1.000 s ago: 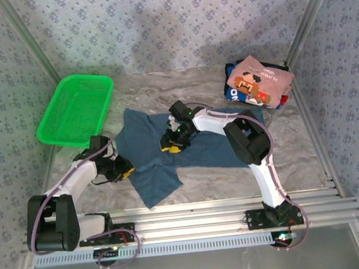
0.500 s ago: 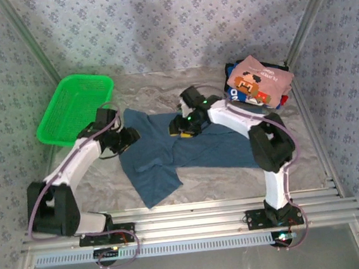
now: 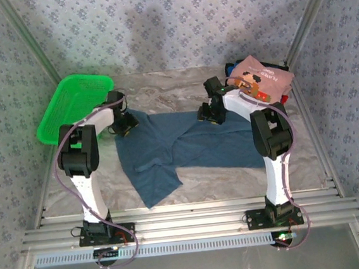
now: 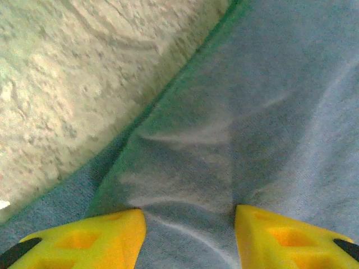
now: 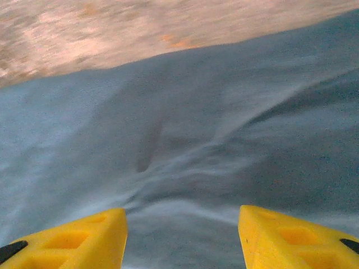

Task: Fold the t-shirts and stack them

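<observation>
The left gripper (image 4: 189,217), fingers apart, straddles the wrinkled teal-blue t-shirt (image 4: 269,112).

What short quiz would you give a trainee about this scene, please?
1. True or false: the pink shirt tops the stack at the far right.
2. The teal shirt is: A) lying spread on the table, B) rolled into a ball, C) on the stack.
3. Fill in: the left gripper and right gripper are at the teal shirt's ____ edge.
Key: 1 true; 2 A; 3 far.
</observation>
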Available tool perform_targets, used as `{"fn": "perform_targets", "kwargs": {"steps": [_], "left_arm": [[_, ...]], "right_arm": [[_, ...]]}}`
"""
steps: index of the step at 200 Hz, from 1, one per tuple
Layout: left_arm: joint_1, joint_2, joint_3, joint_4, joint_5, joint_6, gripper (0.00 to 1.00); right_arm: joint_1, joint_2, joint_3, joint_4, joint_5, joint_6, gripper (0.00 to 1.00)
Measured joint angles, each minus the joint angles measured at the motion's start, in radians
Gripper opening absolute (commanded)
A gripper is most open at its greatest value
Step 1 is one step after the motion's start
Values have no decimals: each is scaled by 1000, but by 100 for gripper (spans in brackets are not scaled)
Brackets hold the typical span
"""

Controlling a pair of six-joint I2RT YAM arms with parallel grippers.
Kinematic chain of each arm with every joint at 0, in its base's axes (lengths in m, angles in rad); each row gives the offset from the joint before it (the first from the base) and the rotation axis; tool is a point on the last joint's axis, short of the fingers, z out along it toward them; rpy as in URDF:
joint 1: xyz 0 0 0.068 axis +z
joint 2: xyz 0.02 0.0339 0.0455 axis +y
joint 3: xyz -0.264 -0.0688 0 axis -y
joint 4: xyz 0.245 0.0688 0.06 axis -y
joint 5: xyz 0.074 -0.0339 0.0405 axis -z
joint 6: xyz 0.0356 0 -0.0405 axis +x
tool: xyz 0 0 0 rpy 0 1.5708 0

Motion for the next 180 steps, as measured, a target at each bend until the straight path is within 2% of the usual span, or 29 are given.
{"fn": "perform_targets", "kwargs": {"steps": [39,121,146,180], "left_arm": [[39,89,146,-54,-45,17,49],[57,340,564,-192,-69,73,49],[59,377,631,-205,-58,83,54],[70,373,636,-197,23,87,63]], "right_arm": [[-84,-10,-87,-9,84,14,58],[-138,22,-27,-79,190,-29,60],[-154,60,42,-92,203,-68,61],[-172,47,63,-75,194,-106,66]]}}
